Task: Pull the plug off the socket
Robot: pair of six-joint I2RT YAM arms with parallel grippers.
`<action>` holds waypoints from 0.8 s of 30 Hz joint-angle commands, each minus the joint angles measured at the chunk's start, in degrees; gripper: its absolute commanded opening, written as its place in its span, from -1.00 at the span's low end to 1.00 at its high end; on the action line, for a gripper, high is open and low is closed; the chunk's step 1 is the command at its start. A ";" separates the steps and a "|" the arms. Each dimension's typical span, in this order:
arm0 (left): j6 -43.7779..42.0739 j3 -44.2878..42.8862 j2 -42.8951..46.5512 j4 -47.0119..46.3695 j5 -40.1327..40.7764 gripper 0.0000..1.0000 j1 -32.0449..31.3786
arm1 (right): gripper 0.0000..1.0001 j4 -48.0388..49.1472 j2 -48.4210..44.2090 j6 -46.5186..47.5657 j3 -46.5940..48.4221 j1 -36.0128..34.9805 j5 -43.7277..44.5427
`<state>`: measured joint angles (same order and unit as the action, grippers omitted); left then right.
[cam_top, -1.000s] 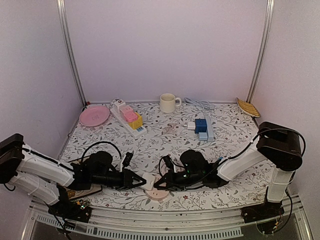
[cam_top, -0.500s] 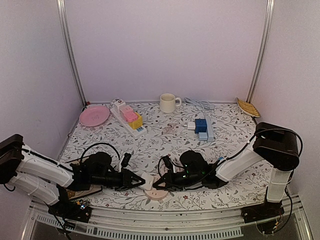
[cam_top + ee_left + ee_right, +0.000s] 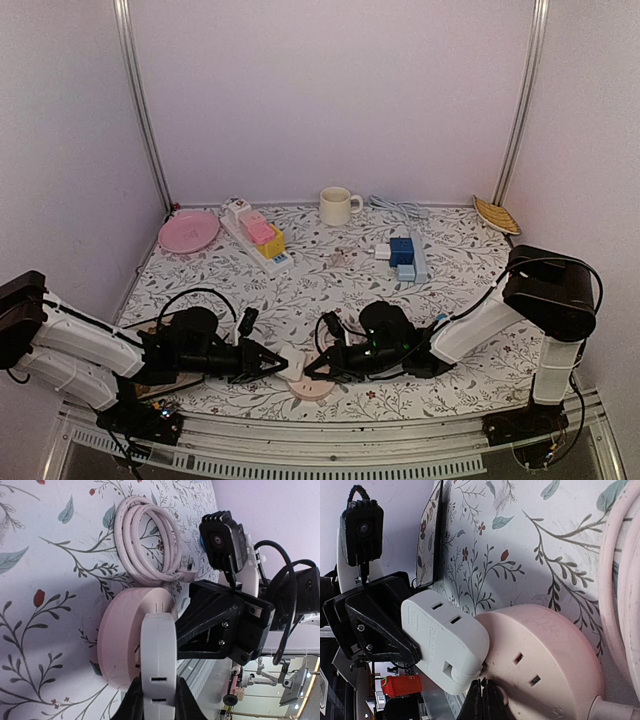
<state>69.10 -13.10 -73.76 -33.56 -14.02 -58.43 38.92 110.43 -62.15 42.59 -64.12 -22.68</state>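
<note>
A white plug sits against the top of a round pink socket near the table's front edge. My left gripper is shut on the plug from the left. In the left wrist view its fingers clamp the plug on both flat sides. The plug sits right against the socket, and no gap shows between them. My right gripper is shut, its tips pressed on the socket's rim just beside the plug. The socket's pink cable lies coiled behind.
At the back lie a pink plate, a white power strip with pink and yellow plugs, a cream mug, a strip with blue adapters and a woven dish. Side walls stand close on both sides.
The left gripper with the plug has shifted slightly to the left and the plug still sits against the socket. The right gripper stays pressed on the socket.
</note>
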 commanded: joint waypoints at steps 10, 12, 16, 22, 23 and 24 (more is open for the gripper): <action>2.83 -0.72 -1.97 -20.12 -4.29 -1.00 -0.07 | -0.95 -10.27 2.57 0.79 -2.14 0.51 4.96; 4.07 -0.01 -3.52 -24.57 -4.57 -1.00 -0.09 | -0.95 -11.04 2.75 1.17 -1.79 0.48 5.37; 4.96 0.03 -5.00 -28.60 -4.34 -1.00 -0.07 | -0.94 -12.11 2.95 1.73 -1.24 0.49 6.03; 3.75 -0.83 -2.22 -27.47 -4.08 -1.00 0.29 | -0.95 -13.14 3.61 2.20 -0.86 0.49 6.59; 3.85 -0.87 -1.81 -27.32 -4.27 -1.00 0.48 | -0.95 -13.41 3.79 2.27 -0.67 0.48 6.66; 4.08 -0.95 -1.61 -27.24 -4.68 -1.00 0.74 | -0.95 -13.58 3.90 2.40 -0.47 0.51 6.72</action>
<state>73.08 -11.29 -79.88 -44.23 -14.26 -58.26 37.17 110.43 -61.41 42.78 -64.07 -21.34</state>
